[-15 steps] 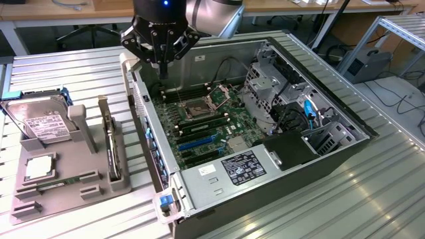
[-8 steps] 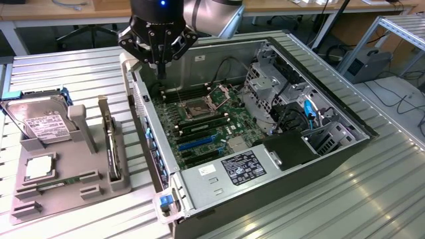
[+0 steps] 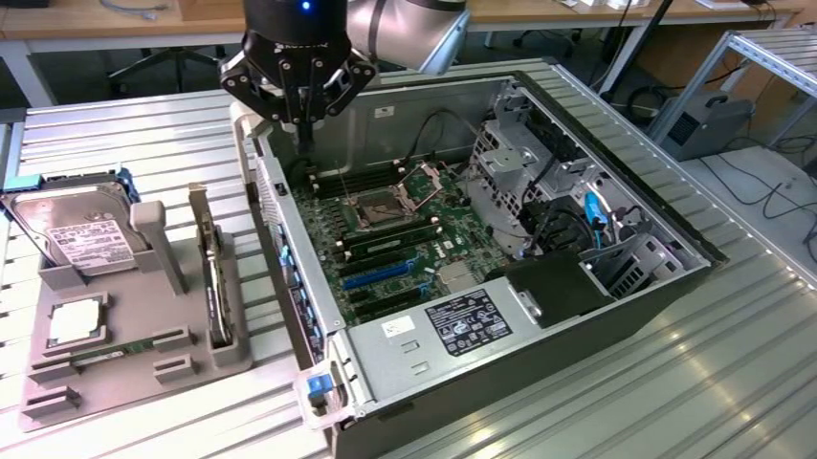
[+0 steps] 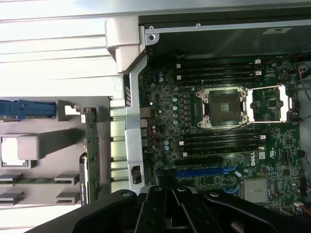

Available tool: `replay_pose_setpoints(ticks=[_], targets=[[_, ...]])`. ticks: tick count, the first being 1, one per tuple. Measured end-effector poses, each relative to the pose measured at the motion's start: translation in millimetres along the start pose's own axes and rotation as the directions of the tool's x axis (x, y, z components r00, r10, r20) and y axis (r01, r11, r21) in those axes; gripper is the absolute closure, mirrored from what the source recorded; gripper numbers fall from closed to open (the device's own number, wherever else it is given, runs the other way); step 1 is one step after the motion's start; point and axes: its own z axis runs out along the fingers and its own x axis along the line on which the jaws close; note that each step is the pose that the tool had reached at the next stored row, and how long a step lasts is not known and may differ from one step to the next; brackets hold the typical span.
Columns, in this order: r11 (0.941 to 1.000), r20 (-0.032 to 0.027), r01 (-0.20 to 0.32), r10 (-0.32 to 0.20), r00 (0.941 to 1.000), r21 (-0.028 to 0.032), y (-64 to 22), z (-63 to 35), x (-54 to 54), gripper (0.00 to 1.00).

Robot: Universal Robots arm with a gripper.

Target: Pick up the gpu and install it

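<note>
gpu (image 4: 90, 155) end — left of end effector (image 4: 168, 194)

arm (image 3: 406, 29) reaching down, gripper (image 3: 306, 143) pointing downward, fingers pressed together

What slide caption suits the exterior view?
The gripper hovers over the open computer case; the gpu stands on edge in the gray holder at the exterior view's left.
</note>
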Motion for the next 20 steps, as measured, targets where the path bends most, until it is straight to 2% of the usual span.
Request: replay_pose_setpoints(ticks=[20], targets=[[1.0000,0.0000,0.000,0.000,1.0000,0.0000,-1.0,-0.3,14.2,0.89]])
